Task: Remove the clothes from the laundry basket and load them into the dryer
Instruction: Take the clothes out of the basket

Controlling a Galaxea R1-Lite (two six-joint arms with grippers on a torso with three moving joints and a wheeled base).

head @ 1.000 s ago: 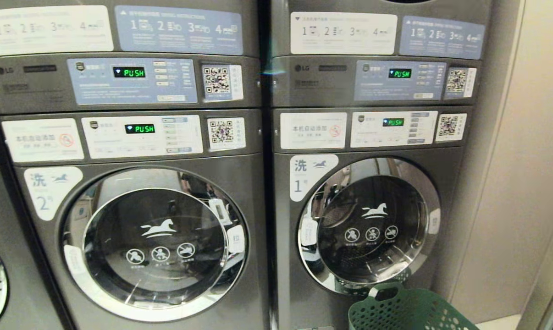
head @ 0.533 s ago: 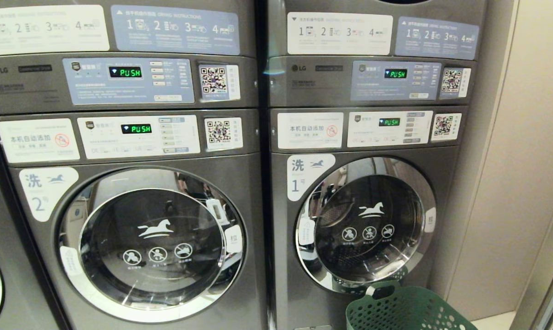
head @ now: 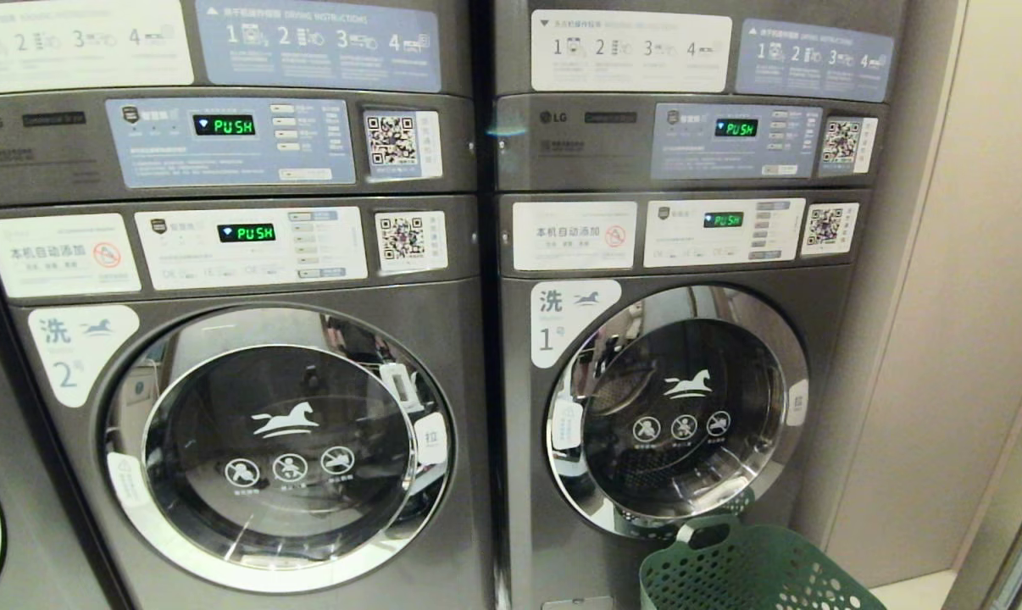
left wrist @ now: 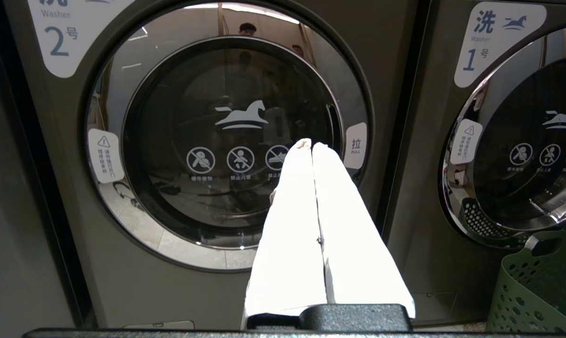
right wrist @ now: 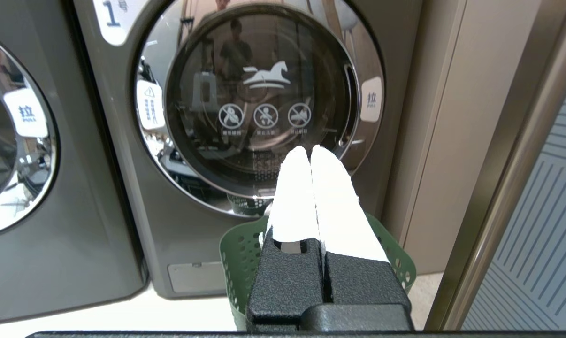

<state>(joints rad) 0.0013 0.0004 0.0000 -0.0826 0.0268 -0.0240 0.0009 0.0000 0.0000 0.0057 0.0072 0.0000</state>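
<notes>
Head view shows you two grey stacked machines with doors closed, machine 1 (head: 679, 407) on the right and the green laundry basket (head: 752, 576) on the floor just before it; the whole scene has slid slightly since a second ago, so the camera moved, not the things. Left wrist view has the left pincer (left wrist: 311, 144) clenched and empty, facing machine 2 (left wrist: 226, 136). Right wrist view has the right pincer (right wrist: 309, 148) clenched and empty above the basket; no clothes show, and you've yet to start loading.

— What's on the floor (right wrist: 123, 312)?
— A green basket (right wrist: 238, 263), standing right in front of machine 1 (right wrist: 137, 225), near the beige wall (right wrist: 447, 141).
— Anything else down there?
— Machine 2 (right wrist: 39, 263) stands beside machine 1, both bases on the pale floor.
</notes>
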